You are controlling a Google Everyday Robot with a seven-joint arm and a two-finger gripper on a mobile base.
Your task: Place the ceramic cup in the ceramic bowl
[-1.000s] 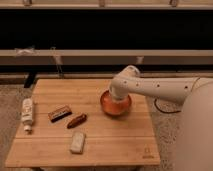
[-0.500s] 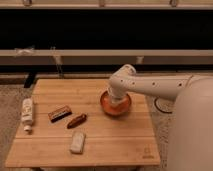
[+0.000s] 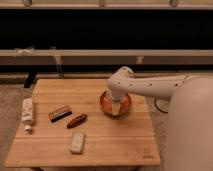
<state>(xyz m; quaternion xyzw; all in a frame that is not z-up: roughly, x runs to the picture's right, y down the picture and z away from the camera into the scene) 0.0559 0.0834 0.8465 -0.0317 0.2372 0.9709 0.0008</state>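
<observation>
The orange-red ceramic bowl point(image 3: 106, 107) sits on the wooden table point(image 3: 85, 152), right of its middle. My gripper point(image 3: 116, 103) hangs from the white arm that reaches in from the right, and it is down over the bowl's inside. A pale tapering shape under it, in front of the bowl, is my gripper's finger. I cannot tell whether the cup rests on the bowl's bottom or is still held.
A white bottle with a label point(image 3: 27, 113) lies at the table's left edge. A brown bar point(image 3: 60, 113), a reddish-brown wrapped item point(image 3: 76, 120) and a pale flat packet point(image 3: 77, 142) lie left of the bowl. My white body fills the right side.
The arm's wrist has shifted slightly left and lower over the bowl. The other items have not moved.
</observation>
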